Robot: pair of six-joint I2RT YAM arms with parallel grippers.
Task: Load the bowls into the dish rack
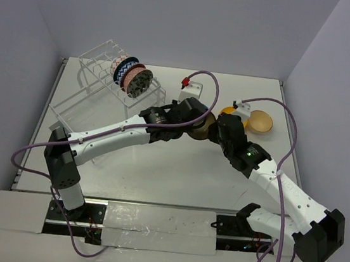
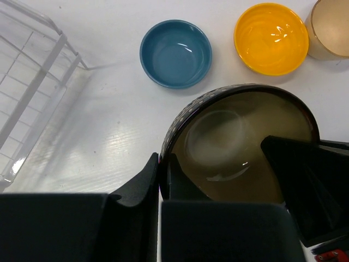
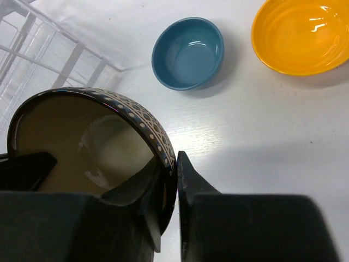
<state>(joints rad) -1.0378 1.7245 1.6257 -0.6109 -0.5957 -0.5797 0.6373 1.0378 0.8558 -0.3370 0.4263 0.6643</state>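
The dark brown bowl with gold inside (image 1: 199,129) hangs above the table between both arms. My left gripper (image 2: 162,174) is shut on its left rim (image 2: 240,147), one finger inside and one outside. My right gripper (image 3: 173,180) is opening on the opposite rim (image 3: 82,142). The teal bowl (image 2: 175,53), orange-yellow bowl (image 2: 271,38) and tan bowl (image 2: 330,35) sit on the table beyond. Four patterned bowls (image 1: 130,76) stand on edge in the white wire dish rack (image 1: 94,89) at the far left.
The rack's wires show at the left of both wrist views (image 2: 32,93) (image 3: 49,49). A small white block with a red part (image 1: 190,85) sits on my left wrist. Purple cables loop over the table. Grey walls enclose the table.
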